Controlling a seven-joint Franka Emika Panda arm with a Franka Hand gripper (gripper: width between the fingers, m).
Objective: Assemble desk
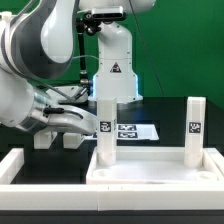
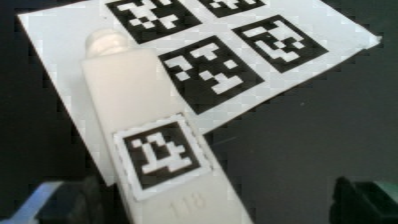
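While the black table (image 1: 66,153) sits before a green curtain (image 1: 180,40), we see the end effector (image 2: 210,198) wide open, empty.

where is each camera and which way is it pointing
exterior view: off the arm, facing the desk tabletop and two upright legs; arm and hand show at the exterior view's left.
wrist view: on the wrist, looking past the fingers at a leg with the marker board behind it.
shared: the marker board and the hand.
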